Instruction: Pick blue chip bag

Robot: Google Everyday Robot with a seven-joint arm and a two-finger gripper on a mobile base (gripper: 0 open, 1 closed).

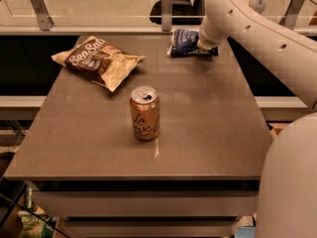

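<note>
Camera view: claw (206, 47) at far right of bench (208, 133), at right end of blue bag (181, 42); open/closed can't tell. Can (144, 114) mid-bench.

I see the table (213, 133) carrying a blue bag (181, 40), Sea Salt bag (96, 61) and can (144, 114); gripper (207, 48) sits at the blue bag.

"Sea Salt" is read on the brown bag (96, 61), script beginning "La" on the can (144, 114), and the tool (208, 48) is seen at the blue chip bag (182, 42).

white dimpled arm (262, 36) (gripper (207, 47) at table's (208, 133) rear)
</note>
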